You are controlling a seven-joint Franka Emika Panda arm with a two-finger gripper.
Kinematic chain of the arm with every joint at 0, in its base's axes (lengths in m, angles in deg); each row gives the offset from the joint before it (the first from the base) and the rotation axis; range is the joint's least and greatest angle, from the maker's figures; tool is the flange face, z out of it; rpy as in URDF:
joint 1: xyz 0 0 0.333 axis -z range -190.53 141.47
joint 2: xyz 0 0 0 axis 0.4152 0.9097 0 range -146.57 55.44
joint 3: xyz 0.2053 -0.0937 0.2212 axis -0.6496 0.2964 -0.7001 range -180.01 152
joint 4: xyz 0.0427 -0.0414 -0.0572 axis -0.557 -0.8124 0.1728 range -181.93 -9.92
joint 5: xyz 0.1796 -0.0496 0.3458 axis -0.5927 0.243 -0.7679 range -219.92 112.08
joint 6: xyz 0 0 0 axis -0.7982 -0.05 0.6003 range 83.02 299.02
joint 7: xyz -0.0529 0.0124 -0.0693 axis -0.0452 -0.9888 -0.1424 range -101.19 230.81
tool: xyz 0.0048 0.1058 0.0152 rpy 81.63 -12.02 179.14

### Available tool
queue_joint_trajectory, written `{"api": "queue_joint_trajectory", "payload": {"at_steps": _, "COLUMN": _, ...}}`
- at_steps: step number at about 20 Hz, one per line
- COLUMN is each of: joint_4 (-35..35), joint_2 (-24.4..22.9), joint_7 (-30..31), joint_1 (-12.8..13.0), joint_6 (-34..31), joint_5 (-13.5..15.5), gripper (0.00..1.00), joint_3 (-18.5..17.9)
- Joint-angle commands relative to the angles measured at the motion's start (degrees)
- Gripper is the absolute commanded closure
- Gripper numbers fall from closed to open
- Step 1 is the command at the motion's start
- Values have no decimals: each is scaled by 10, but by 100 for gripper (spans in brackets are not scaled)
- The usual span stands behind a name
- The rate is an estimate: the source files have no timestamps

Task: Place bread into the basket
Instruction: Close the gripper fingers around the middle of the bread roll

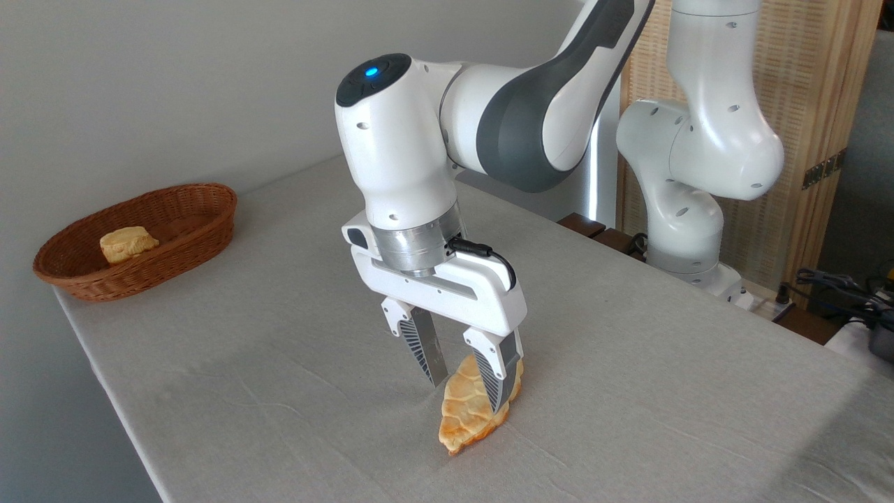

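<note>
- The hand [466,388] is pointing straight down over the near part of the counter [279,391], toward the front edge and well away from the far left corner
- Its two fingers are standing apart with a clear gap between them; the left finger [424,349] is bare, and its tip is sitting just beside the loaf's upper end
- The right finger [497,374] is lying across the front of the bread [466,412], covering part of its right side
- Whether the fingers are actually pressing on the bread is something I cannot tell from this angle; the hand is looking fully open around the loaf's upper half
- The bread is lying on the counter under the hand, a long golden-orange loaf with a scale-like crust, its nearer pointed end aiming at the front edge and its farther end sitting up between the fingers
- The basket [84,283] is resting at the far left corner of the counter, well apart from the bread and the hand
- A small pale yellow bread chunk [128,243] is sitting inside the basket, toward its middle
- The white arm [489,119] is reaching in from its base [688,237] beyond the counter's far right edge
- A blue light [371,70] is glowing on top of the arm's wrist joint
</note>
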Motion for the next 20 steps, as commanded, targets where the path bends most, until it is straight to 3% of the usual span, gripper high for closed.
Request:
{"api": "queue_joint_trajectory", "payload": {"at_steps": 1, "joint_4": -5, "joint_2": -1, "joint_7": 1, "joint_1": 1, "joint_6": 11, "joint_5": 9, "gripper": 0, "joint_3": -2}}
{"api": "queue_joint_trajectory", "payload": {"at_steps": 5, "joint_4": -5, "joint_2": -1, "joint_7": -5, "joint_1": 1, "joint_6": -1, "joint_5": -4, "gripper": 0, "joint_3": -2}}
{"api": "queue_joint_trajectory", "payload": {"at_steps": 8, "joint_4": -5, "joint_2": -2, "joint_7": -9, "joint_1": 1, "joint_6": -29, "joint_5": -45, "gripper": 0, "joint_3": -2}}
{"api": "queue_joint_trajectory", "payload": {"at_steps": 17, "joint_4": -6, "joint_2": 10, "joint_7": 1, "joint_1": 4, "joint_6": -25, "joint_5": -36, "gripper": 0, "joint_3": 0}}
{"api": "queue_joint_trajectory", "payload": {"at_steps": 18, "joint_4": -6, "joint_2": 11, "joint_7": 2, "joint_1": 7, "joint_6": -23, "joint_5": -35, "gripper": 5, "joint_3": 2}}
{"api": "queue_joint_trajectory", "payload": {"at_steps": 20, "joint_4": -3, "joint_2": 11, "joint_7": 2, "joint_1": 7, "joint_6": -20, "joint_5": -31, "gripper": 32, "joint_3": 2}}
